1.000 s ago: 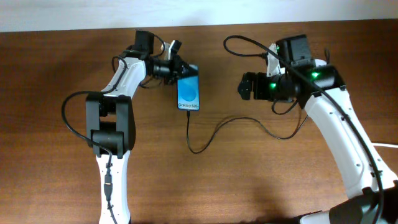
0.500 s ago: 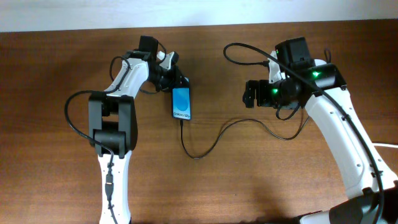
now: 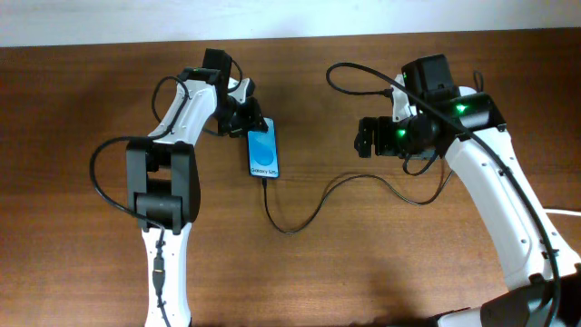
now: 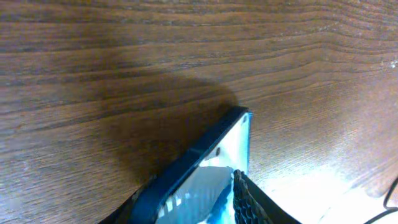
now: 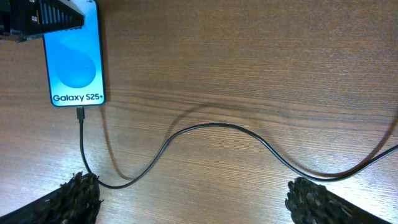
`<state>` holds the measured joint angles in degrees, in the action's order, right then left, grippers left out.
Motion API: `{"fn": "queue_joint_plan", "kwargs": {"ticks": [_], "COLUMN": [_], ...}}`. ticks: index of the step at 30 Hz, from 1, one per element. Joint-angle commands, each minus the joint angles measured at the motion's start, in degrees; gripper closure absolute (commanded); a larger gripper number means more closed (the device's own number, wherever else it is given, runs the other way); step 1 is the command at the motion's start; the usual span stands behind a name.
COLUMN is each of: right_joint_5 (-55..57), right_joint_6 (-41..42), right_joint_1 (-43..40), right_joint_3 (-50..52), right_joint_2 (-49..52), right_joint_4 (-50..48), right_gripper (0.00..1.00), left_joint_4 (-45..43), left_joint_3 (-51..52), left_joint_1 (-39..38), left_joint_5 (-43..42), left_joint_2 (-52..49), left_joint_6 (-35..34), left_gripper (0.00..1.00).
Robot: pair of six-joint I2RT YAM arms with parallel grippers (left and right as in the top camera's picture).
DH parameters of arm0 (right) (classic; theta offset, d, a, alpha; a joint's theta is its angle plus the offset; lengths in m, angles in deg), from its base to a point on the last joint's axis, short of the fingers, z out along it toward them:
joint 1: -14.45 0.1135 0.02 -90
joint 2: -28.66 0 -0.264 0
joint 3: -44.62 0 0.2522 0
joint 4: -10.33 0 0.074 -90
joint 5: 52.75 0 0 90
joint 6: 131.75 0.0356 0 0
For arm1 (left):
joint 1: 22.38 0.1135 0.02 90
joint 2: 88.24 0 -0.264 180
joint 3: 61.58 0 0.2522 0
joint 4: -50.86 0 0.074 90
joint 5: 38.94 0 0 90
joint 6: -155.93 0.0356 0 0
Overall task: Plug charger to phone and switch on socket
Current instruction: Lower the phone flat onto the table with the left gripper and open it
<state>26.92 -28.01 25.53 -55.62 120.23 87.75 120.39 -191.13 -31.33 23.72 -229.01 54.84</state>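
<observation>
The phone (image 3: 263, 153) lies on the wooden table with its blue screen up, reading "Galaxy S25+" in the right wrist view (image 5: 74, 56). My left gripper (image 3: 251, 124) is opening at the phone's top end; the left wrist view shows the phone's edge (image 4: 214, 146) between the jaws (image 4: 199, 208). The charger (image 3: 313, 204), a thin black cable, has its plug tip (image 5: 79, 114) in the phone's bottom port, then loops across the table toward the right arm. My right gripper (image 3: 363, 136) is open and empty, its fingers (image 5: 199, 202) straddling the cable from above. The socket is out of view.
A bit of white cord (image 3: 567, 213) shows at the table's right edge. A thicker black robot cable (image 3: 359, 68) arcs above the right arm. The white wall runs along the table's far edge.
My left gripper has drawn the phone to the left and slightly toward the front, dragging the cable's loop with it. The right arm shifted slightly, then held still.
</observation>
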Motion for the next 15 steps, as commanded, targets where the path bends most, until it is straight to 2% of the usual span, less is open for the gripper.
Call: {"fn": "queue_joint_plan", "kwargs": {"ticks": [1,6,8,11,13,15], "right_joint_5": [0.9,0.9,0.9,0.9,0.9,0.9], "right_joint_6": [0.2,0.2,0.2,0.2,0.2,0.2], "right_joint_1": [-0.2,-0.2,-0.2,-0.2,-0.2,-0.2], "right_joint_3": [-1.1,-1.1,-1.1,-1.1,-1.1,-1.1], "right_joint_2": [-0.4,-0.4,-0.4,-0.4,-0.4,-0.4], "right_joint_4": [0.0,0.0,0.1,0.3,0.3,0.2], "right_gripper": [0.02,0.02,0.02,0.02,0.02,0.02], "left_joint_4": [0.5,4.2,5.0,5.2,5.2,5.2], "left_joint_3": [1.4,1.4,1.4,1.4,1.4,1.4], "left_joint_1": [0.5,0.5,0.5,0.5,0.5,0.5], "left_joint_5": [8.4,18.9,21.4,21.8,21.8,21.8], "left_joint_2": [-2.6,-2.6,-2.6,-2.6,-2.6,-2.6], "left_joint_6": [0.9,0.9,0.9,0.9,0.9,0.9], "left_gripper": [0.61,0.64,0.61,0.54,0.57,0.54]}}
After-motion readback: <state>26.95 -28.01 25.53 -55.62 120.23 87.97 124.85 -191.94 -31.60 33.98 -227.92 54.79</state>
